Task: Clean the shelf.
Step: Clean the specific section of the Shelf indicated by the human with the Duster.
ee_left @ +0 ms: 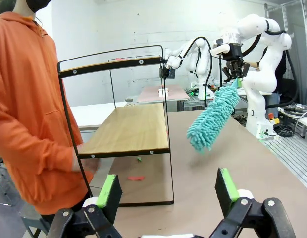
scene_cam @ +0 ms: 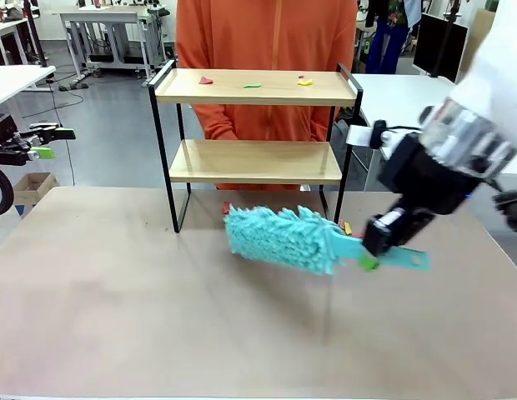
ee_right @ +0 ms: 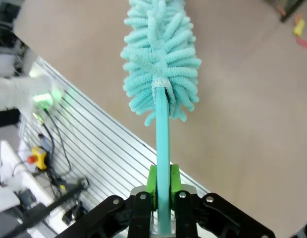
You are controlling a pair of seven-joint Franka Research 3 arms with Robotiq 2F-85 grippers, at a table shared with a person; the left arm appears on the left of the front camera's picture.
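My right jaws are clamped tight on the thin handle [ee_right: 162, 148] of a teal duster [scene_cam: 279, 240], green pads [ee_right: 151, 184] pressed to both sides. Its fluffy head reaches straight out ahead of them, above the worktop [scene_cam: 158, 317]. The handle's tail runs on past the pads in the wrist view.

The shelf [scene_cam: 254, 87] stands beyond the duster head, on the far side from these jaws. One of its near legs is hidden low down behind the fluff. Three scraps, red [scene_cam: 206, 81], green [scene_cam: 253, 84] and yellow [scene_cam: 305, 82], lie on its top board.

My left jaws gape wide with nothing between the pads [ee_left: 108, 191]. The shelf stands just ahead of them and off to one side. A red scrap [ee_left: 136, 177] lies on the worktop under it.

A person [scene_cam: 267, 33] in orange stands behind the shelf, cut off at the top edge. A blurred hand [ee_left: 86, 163] is at the lower board's end.
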